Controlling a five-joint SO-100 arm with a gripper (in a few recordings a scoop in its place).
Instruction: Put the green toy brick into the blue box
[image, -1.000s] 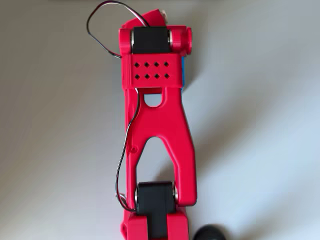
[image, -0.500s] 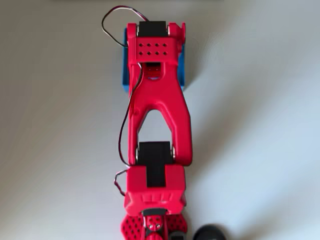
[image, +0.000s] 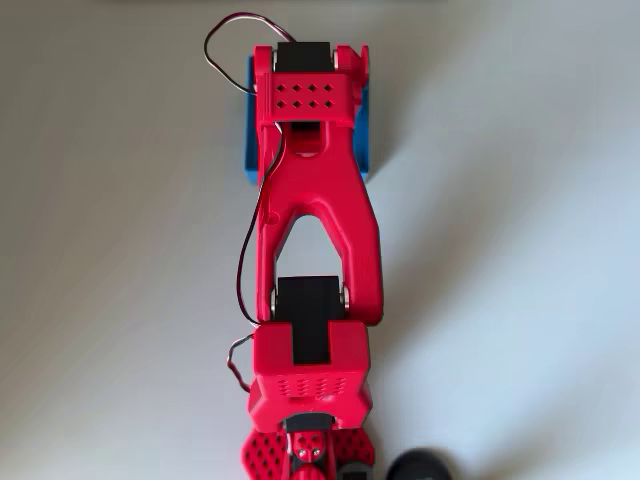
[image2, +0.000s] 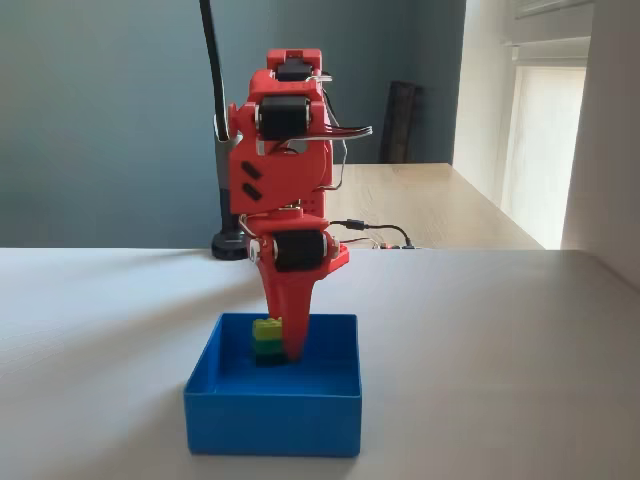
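Red plastic makes up most of the arm (image2: 285, 190), which reaches down so that its end effector (image2: 285, 345) dips inside the box (image2: 272, 415). The box sits on the pale surface (image2: 500, 370), open top upward, its near wall facing the fixed camera. In the overhead view the arm covers most of the box (image: 248, 130), leaving blue slivers at either side of the wrist.

The brick (image2: 266, 340) is inside the box, low against the floor toward the back wall, and touches the left side of the end effector's tip as the fixed view shows it. Its upper part looks lime and its lower part a darker green, probably shadow. Whether the fingers are pinching the brick or have spread off it I cannot tell; the tip reads as a single red wedge from this angle.

Judging by the pose, the arm is low so the brick gets set down rather than dropped, which keeps it from bouncing over the thin walls.
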